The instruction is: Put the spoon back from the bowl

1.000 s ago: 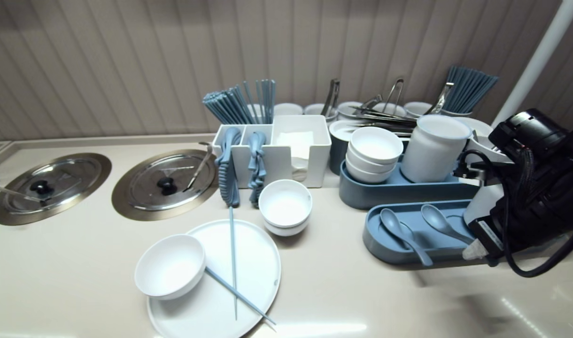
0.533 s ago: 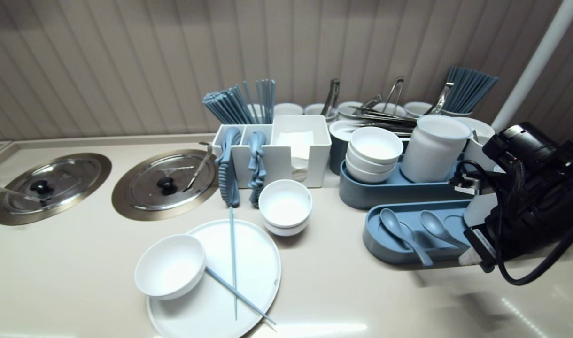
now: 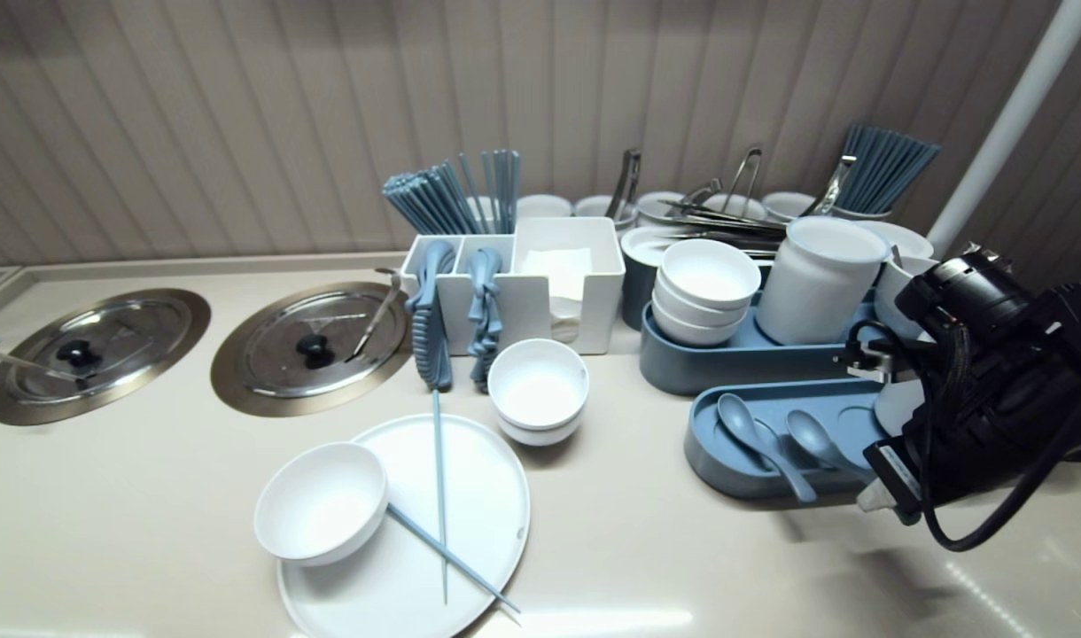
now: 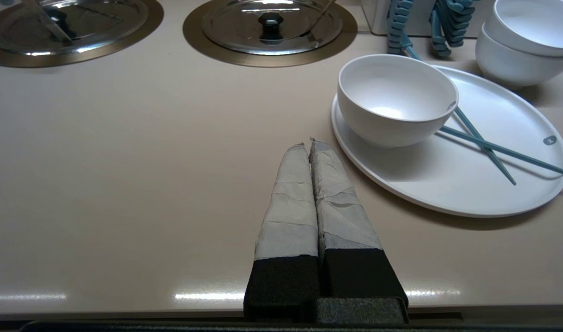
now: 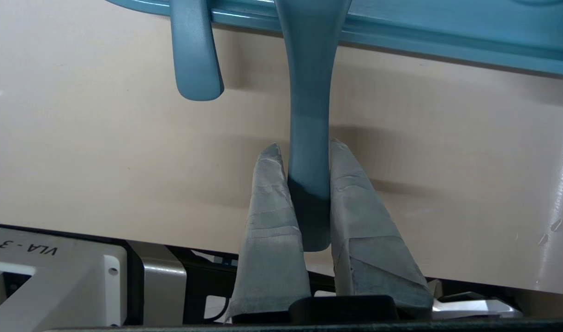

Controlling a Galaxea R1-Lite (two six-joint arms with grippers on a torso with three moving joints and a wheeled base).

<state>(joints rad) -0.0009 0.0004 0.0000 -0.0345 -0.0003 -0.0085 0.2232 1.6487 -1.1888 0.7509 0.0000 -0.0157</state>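
Observation:
My right gripper [image 5: 304, 144] is shut on the handle end of a blue spoon [image 5: 309, 92], just in front of the blue spoon tray [image 5: 447, 41]. In the head view this spoon [image 3: 811, 432] lies with its bowl in the tray [image 3: 709, 447], and its handle runs out to the gripper [image 3: 870, 498]. A second blue spoon [image 3: 758, 434] lies beside it, its handle [image 5: 194, 55] sticking out over the rim. My left gripper [image 4: 307, 143] is shut and empty, low over the counter beside a white plate [image 4: 447, 184]. That plate carries a white bowl [image 4: 394, 99] and blue chopsticks [image 4: 484, 147].
Two stacked white bowls [image 3: 539, 390] stand behind the plate. A white caddy [image 3: 540, 283] with blue chopsticks, a blue tray with bowls [image 3: 700, 292] and a white jar [image 3: 815, 279] line the back. Two steel lids [image 3: 314, 341] sit at the left. A white pole [image 3: 1010, 115] rises at the right.
The right arm has shifted left and lower in the head view, and the gripped spoon has slid with it toward the tray's front rim. The left gripper and the dishes are still.

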